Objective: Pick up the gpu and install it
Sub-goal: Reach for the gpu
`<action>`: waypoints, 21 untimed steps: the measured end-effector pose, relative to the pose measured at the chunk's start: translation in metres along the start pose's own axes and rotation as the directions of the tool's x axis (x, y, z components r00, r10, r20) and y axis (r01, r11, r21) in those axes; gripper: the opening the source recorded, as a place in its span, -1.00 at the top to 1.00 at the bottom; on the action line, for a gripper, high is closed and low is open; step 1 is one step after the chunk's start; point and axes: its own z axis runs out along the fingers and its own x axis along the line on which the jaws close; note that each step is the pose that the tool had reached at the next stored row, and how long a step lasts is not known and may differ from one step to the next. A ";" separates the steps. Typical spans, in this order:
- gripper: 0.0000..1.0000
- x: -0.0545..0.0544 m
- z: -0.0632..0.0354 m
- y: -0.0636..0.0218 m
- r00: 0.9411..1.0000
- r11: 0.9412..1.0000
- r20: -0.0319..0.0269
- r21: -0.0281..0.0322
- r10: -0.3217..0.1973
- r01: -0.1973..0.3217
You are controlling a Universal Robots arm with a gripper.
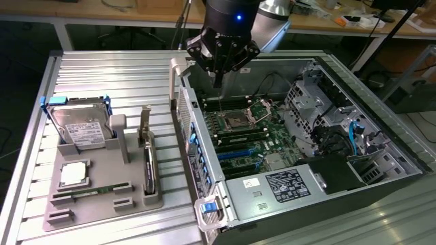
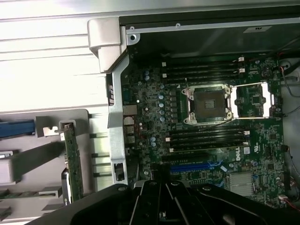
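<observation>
Gpu upright in tray beside case, untouched. My gripper clenched, empty, above case interior. Pick-up unstarted; I judge grasp needs jaws parted across card edge.

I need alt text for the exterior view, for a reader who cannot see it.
The gripper hangs over the open computer case, above its motherboard. On the exterior view's left, the gpu stands on edge in a grey tray.

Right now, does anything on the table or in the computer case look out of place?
Nothing looks spilled or broken. One thing stands out: the square silver processor socket on the green motherboard is open and empty. The thin dark gpu card stands on edge in the grey tray, apart from the gripper.
</observation>
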 end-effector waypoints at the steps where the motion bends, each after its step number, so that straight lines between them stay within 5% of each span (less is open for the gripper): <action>1: 0.79 0.001 0.0000 -0.0001 1.000 1.000 0.000 0.000 0.000 0.000; 21: 0.79 0.019 -0.0004 -0.0015 1.000 1.000 0.000 0.000 0.000 0.000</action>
